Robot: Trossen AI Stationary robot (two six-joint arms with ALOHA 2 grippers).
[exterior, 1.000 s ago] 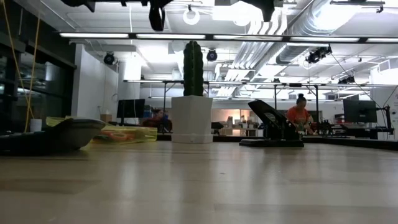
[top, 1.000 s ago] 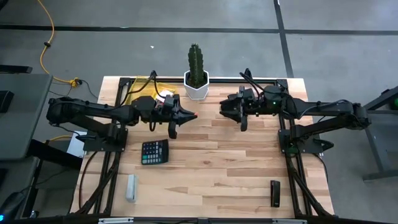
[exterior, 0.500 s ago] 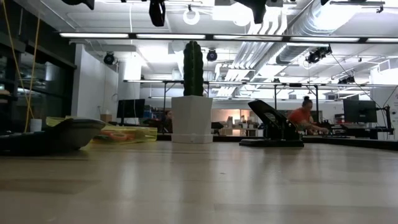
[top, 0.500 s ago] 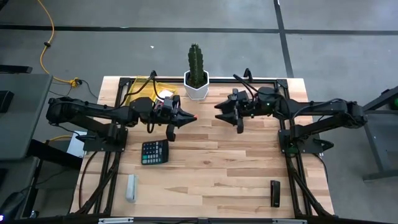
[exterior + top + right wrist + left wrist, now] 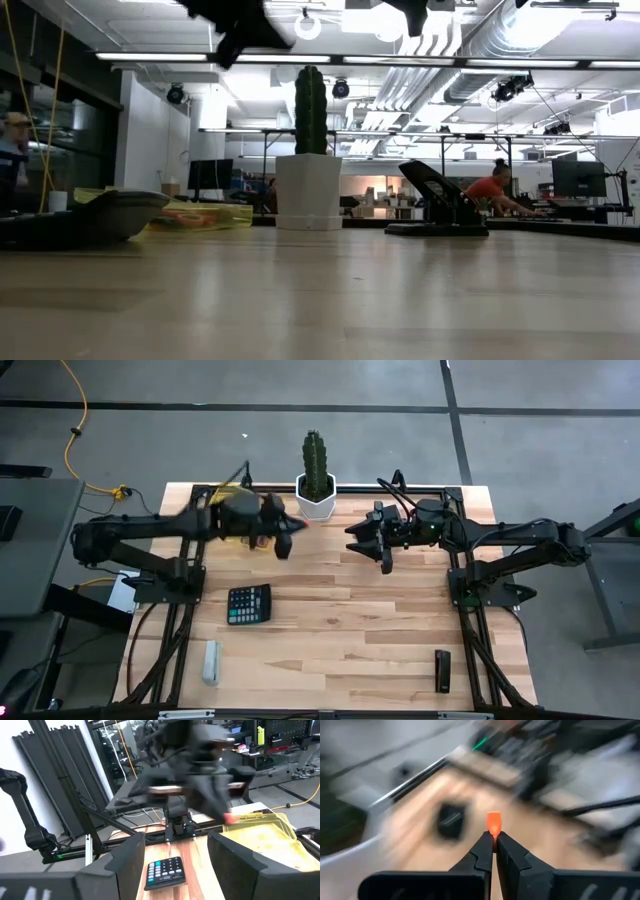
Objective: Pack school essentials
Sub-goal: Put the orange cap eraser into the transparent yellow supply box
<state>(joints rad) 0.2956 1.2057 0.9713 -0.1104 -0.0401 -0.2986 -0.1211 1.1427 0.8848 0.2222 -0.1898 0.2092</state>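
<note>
Orange-tipped marker (image 5: 493, 823) sits pinched in our left tool (image 5: 283, 532), which has swung slightly toward the back since earlier; our right tool (image 5: 372, 541), spread, hovers mid-worktop.

Light fell evenly and brightly from overhead. In the low view long ceiling strips (image 5: 350, 58) glared white, and the near worktop (image 5: 320, 300) lay soft and out of focus with a pale sheen. From above, the worktop (image 5: 340, 620) was sharp, with only faint, short shadows under the arms. The left wrist view was heavily smeared by motion blur; only the left hand (image 5: 493, 842) and its orange tip (image 5: 493, 823) stayed crisp. In the right wrist view the other arm (image 5: 195, 770) was a dark blur, while the calculator (image 5: 164, 870) read clearly.
</note>
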